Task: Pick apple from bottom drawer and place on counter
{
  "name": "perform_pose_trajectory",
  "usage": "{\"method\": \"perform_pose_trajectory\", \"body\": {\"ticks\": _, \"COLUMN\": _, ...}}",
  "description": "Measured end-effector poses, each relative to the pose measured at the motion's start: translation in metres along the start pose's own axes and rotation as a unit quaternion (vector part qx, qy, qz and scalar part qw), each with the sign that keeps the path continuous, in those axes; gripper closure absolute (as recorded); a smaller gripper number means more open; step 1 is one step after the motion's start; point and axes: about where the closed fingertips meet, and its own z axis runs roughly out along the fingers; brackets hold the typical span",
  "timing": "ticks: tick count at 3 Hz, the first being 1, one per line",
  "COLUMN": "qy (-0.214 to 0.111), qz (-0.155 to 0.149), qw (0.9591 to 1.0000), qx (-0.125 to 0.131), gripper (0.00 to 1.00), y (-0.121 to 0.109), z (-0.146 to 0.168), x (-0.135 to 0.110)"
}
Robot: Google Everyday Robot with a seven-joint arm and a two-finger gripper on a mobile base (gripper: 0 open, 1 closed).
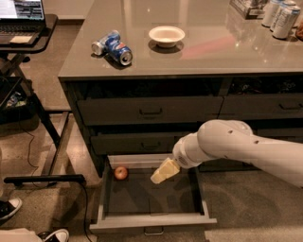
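Observation:
The bottom drawer (151, 220) of the left stack stands pulled open, its dark floor showing. The apple (121, 173), small and red-orange, lies in the drawer's back left corner against the pale back panel. My gripper (163, 172) hangs over the drawer's rear middle, a hand's width to the right of the apple and apart from it. It points down and to the left from my white arm (236, 146). The counter (189, 42) is the glossy grey-brown slab above the drawers.
On the counter lie two tipped soda cans (113, 46) at the left, a white bowl (166, 36) in the middle and upright cans (283, 18) at the far right. A black desk with a laptop (21, 12) stands at the left. Shoes (9, 208) are on the floor.

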Motion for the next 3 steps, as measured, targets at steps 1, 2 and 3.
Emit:
{"method": "perform_pose_trajectory", "body": {"ticks": 1, "qy": -0.015, "qz": 0.028, "qw": 0.9994, "qx": -0.013, "gripper": 0.0, "y": 0.001, "z": 0.049, "x": 0.038}}
{"method": "perform_pose_trajectory", "body": {"ticks": 2, "qy": -0.063, "qz": 0.05, "qw": 0.9966, "qx": -0.017, "gripper": 0.0, "y": -0.004, "z": 0.103, "x": 0.071}}
{"method": "perform_pose_trajectory", "body": {"ticks": 3, "qy": -0.135, "qz": 0.038, "qw": 0.9901, "qx": -0.006, "gripper": 0.0, "y": -0.023, "z": 0.132, "x": 0.071}}
